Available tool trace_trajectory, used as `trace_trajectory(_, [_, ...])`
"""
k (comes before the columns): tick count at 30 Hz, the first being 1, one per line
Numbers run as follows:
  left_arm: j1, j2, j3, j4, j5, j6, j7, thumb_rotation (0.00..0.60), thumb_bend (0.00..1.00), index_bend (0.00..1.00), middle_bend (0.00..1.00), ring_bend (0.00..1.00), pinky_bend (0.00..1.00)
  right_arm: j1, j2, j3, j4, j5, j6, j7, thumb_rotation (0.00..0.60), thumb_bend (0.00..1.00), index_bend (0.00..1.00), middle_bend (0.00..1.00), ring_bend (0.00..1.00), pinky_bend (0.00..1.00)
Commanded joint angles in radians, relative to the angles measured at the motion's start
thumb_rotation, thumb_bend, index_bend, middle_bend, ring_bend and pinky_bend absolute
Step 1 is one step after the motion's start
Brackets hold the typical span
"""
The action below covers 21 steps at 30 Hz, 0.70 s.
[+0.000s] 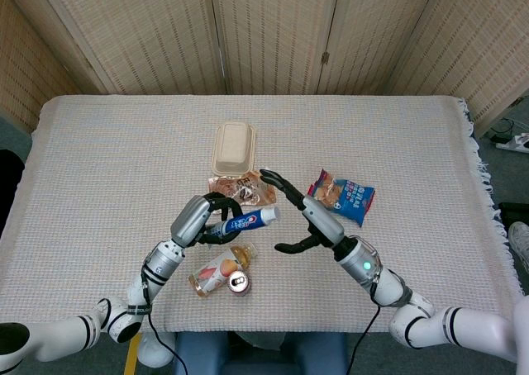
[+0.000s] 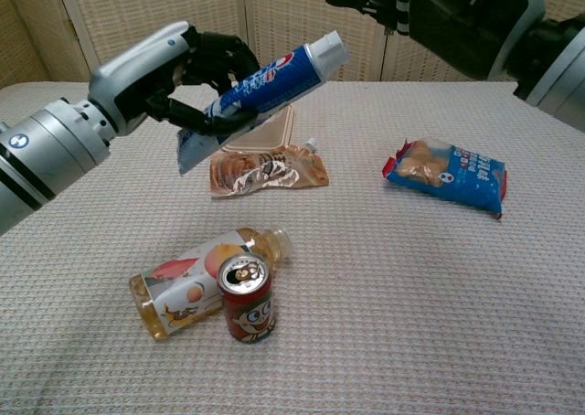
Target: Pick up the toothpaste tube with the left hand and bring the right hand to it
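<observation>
My left hand (image 1: pixel 201 218) (image 2: pixel 174 72) grips a blue and white toothpaste tube (image 1: pixel 245 221) (image 2: pixel 260 90) around its lower half and holds it above the table, its white cap end raised toward the right. My right hand (image 1: pixel 304 214) (image 2: pixel 439 8) hovers open just right of the cap, its fingers spread and apart from the tube. A small gap shows between the cap and the right hand in both views.
On the cloth lie a juice bottle (image 2: pixel 196 282) and an upright red can (image 2: pixel 247 298) at the front. A foil pouch (image 2: pixel 267 171), a beige lidded box (image 1: pixel 234 148) and a blue snack bag (image 2: pixel 448 173) lie farther back.
</observation>
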Motion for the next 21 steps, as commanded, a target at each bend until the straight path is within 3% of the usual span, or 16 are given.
trace_trajectory(1, [0.0,0.014,0.009,0.016,-0.013,-0.028,0.031,0.6,0.78,0.75,0.77,0.67,0.42,-0.011,0.043,0.007,-0.015,0.009,0.004,-0.037,0.268,0.18,0.0,0.0,0.0,0.0])
trace_trajectory(9, [-0.007,0.106,0.037,-0.009,-0.117,-0.218,0.256,0.6,0.78,0.75,0.77,0.64,0.38,-0.044,0.176,0.015,-0.098,0.038,-0.003,-0.169,0.269,0.18,0.0,0.0,0.0,0.0])
trace_trajectory(15, [-0.008,0.108,0.047,0.021,-0.196,-0.303,0.429,0.6,0.79,0.74,0.76,0.62,0.36,-0.081,0.238,0.0,-0.127,0.054,-0.001,-0.218,0.268,0.18,0.0,0.0,0.0,0.0])
trace_trajectory(21, [-0.01,0.096,0.047,0.047,-0.247,-0.353,0.516,0.6,0.78,0.67,0.7,0.56,0.34,-0.113,0.253,-0.018,-0.123,0.055,0.01,-0.217,0.267,0.18,0.0,0.0,0.0,0.0])
